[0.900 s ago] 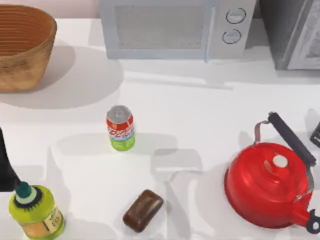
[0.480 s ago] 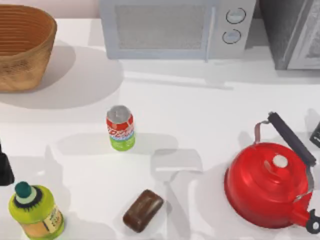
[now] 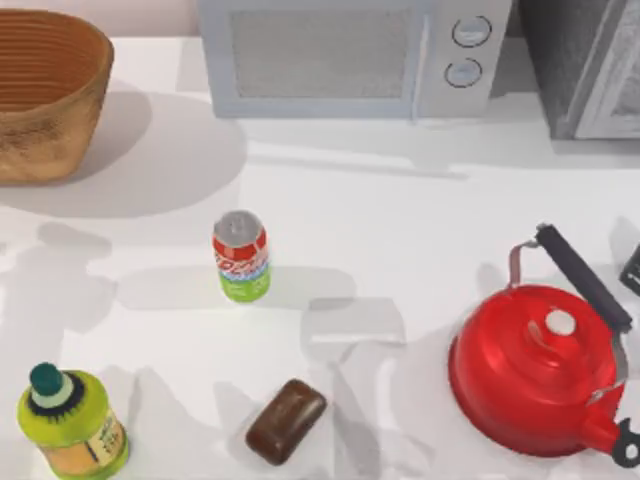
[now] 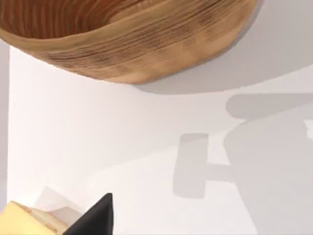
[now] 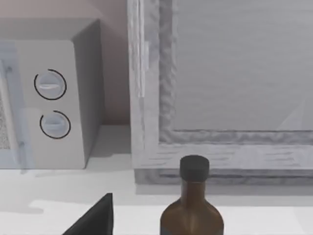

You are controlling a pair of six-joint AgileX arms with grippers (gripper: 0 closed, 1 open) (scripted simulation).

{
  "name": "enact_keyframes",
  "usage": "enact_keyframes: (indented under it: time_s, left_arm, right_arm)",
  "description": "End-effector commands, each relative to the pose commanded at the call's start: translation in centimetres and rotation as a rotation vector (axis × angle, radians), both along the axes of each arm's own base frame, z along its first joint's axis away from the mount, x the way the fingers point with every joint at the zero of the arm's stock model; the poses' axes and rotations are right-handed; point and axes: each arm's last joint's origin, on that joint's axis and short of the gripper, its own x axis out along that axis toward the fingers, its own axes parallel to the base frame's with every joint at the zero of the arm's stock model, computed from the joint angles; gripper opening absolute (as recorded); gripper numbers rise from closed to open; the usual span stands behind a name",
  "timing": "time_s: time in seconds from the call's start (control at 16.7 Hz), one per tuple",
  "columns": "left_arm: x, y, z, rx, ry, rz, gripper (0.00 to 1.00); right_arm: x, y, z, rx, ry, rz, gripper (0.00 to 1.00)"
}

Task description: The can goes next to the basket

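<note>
Can [image 3: 241, 256] stands upright, long axis vertical, mid-table — well apart from the basket [image 3: 45, 95] at far left. Your left gripper [image 4: 98, 218] hangs by the basket, nearer the can; finger spread can't be told, nothing seen held. Green bottle [image 3: 70, 423] and brown bar [image 3: 286, 421] sit clear — open table between can and basket.

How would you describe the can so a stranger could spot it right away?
Start at the microwave at the table's back edge and come forward toward the middle. The can stands upright there alone. Unlike the fatter green bottle and brown soap nearer the front, it is slim, red over green, silver-topped.
</note>
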Motion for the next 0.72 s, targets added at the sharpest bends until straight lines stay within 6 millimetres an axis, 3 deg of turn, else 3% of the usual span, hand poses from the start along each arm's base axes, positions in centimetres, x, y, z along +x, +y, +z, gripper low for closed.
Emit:
enact_keyframes:
  time_s: [0.3,0.54,0.72]
  left_arm:
    - [8.9,2.2,1.0,0.115,0.418,-0.149,1.0]
    - [15.1,4.1,-1.3,0.136,0.688,-0.286,1.0]
    - [17.9,5.2,-3.5,0.128,0.822,-0.367,1.0]
  right_arm:
    - [0.0,0.0,0.0,0.0,0.0,0.0,1.0]
    - [0.0,0.0,0.0,0.0,0.0,0.0,1.0]
    - [0.0,0.0,0.0,0.0,0.0,0.0,1.0]
